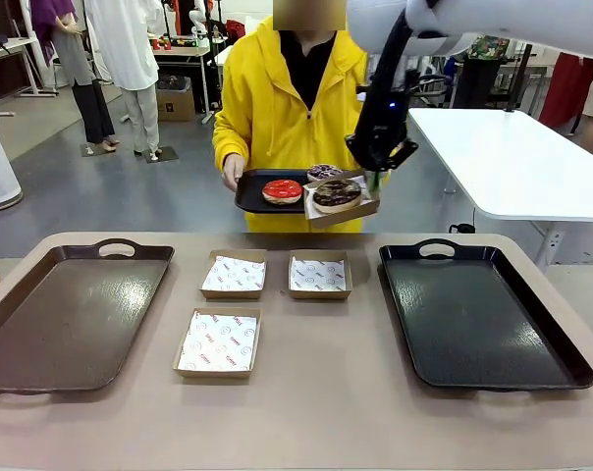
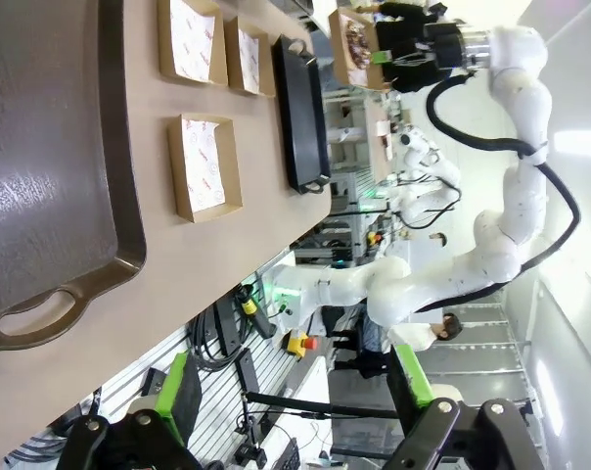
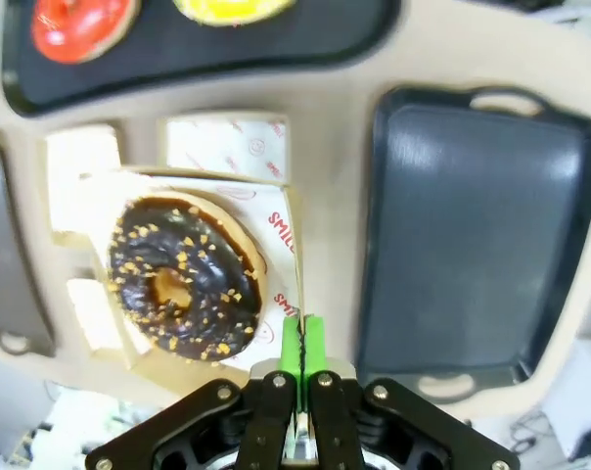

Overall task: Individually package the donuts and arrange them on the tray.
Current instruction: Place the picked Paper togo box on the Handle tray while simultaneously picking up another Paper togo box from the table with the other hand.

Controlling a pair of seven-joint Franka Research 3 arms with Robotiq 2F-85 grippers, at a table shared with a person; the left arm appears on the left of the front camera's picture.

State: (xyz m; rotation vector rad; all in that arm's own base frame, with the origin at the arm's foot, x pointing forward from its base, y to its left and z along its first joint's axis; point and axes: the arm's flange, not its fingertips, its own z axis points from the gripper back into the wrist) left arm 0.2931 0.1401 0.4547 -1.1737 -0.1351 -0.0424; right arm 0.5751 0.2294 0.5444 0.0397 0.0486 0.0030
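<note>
Pinching box [image 1: 348,212] rim tight in right jaws, chocolate donut [image 1: 337,194] inside, raised near desk [image 1: 306,412] far edge; holding left jaws spread near left tray [image 2: 61,196].

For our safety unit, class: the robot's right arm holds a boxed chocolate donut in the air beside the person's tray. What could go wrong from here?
1. The right fingers pinch the box by one edge only. It may sag or slip, and the chocolate donut could slide out.
2. The box hangs close by the person's tray. A careless swing might knock that tray and shake the red donut on it.
</note>
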